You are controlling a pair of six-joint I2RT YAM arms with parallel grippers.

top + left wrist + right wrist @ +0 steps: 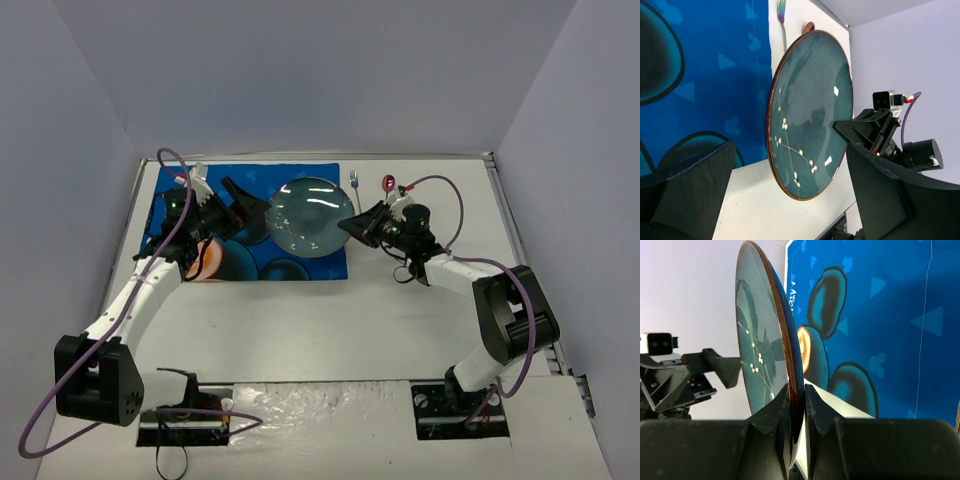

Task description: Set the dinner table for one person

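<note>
The dinner table [330, 320] is a flat matte white rectangle that fills the floor of the booth, with thin metal edging visible along its far and right edges. Plain pale lavender-grey walls [300, 70] close it in on 3 sides: left, far and right. The 2 arms are bolted at the near edge.

A blue cartoon-printed mat [310, 265] lies in the far-left part of the table, close to the far edge. A round teal plate [308, 216] with a brown rim and a white sprig pattern sits over the mat's right edge, part of it above bare white table. I cannot tell whether it rests on the mat or is lifted off it.

The right claw [796, 390] is pinched closed on the plate's right rim. The left claw [790, 150] stands wide open above the mat just beside the plate's left rim, holding nothing.

Near the far edge, right of the mat, a fork [354, 181] and a spoon [388, 183] with a purplish bowl lie side by side on the bare table.
</note>
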